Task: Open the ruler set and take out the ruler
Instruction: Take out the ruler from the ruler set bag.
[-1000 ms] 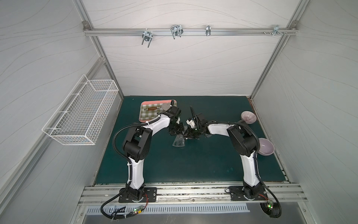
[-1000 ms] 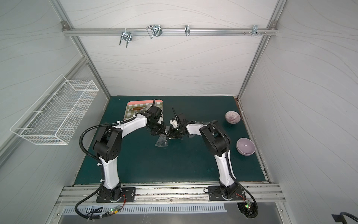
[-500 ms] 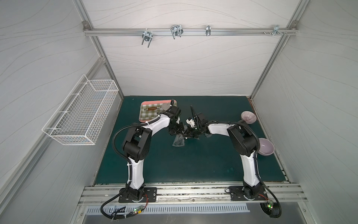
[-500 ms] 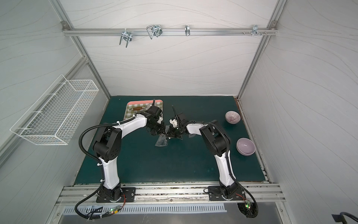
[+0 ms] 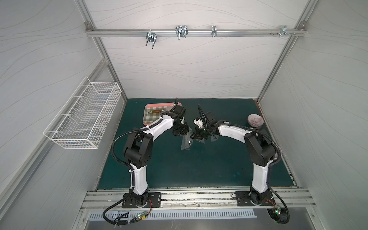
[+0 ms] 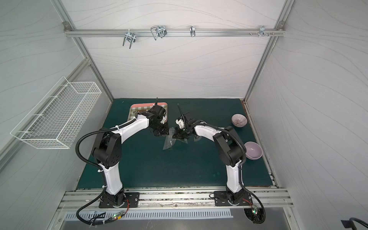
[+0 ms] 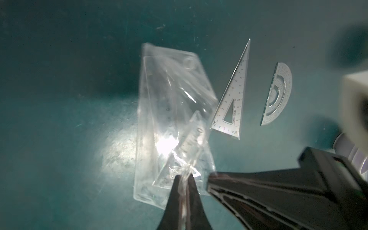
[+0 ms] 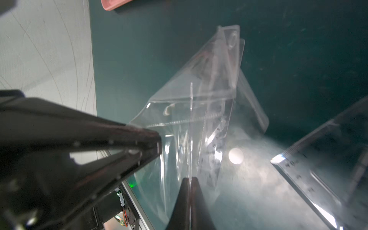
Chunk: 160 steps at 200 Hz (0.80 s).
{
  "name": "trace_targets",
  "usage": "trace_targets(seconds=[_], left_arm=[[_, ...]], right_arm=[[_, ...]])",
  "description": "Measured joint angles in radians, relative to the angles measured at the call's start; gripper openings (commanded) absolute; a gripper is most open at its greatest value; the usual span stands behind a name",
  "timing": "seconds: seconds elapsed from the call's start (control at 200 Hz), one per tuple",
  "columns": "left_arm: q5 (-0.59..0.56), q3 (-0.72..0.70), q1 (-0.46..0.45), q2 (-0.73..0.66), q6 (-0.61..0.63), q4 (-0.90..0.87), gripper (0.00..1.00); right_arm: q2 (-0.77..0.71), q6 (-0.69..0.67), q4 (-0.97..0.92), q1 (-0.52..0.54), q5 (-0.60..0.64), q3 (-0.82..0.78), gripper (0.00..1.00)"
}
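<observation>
The right end effector (image 8: 190, 180) has pinched shut on a clear edge of the ruler set (image 7: 169, 99), which my left end effector (image 7: 183, 176) clamps, hanging over the counter (image 5: 179, 169); I'm mid-extraction, so next comes a steady pull apart.

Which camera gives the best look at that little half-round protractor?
The left wrist view: the protractor lies whole and sharp, its scale marks visible. Both top views show it only as a faint pale speck on the mat. The right wrist view doesn't show it.
</observation>
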Motion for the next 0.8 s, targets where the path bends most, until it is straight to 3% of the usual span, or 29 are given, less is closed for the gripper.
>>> trace_targets(seconds=[0.435,0.8], left_arm=[[-0.059,0.001,0.024,-0.09,0.026,-0.092,0.0],[-0.158,-0.032,0.146,-0.258,0.073,-0.196,0.0]], right_arm=[[-0.171,-0.055,-0.129,-0.066,0.039,0.0,0.0],[-0.196,-0.079,-0.174,-0.088,-0.025,0.055,0.0]])
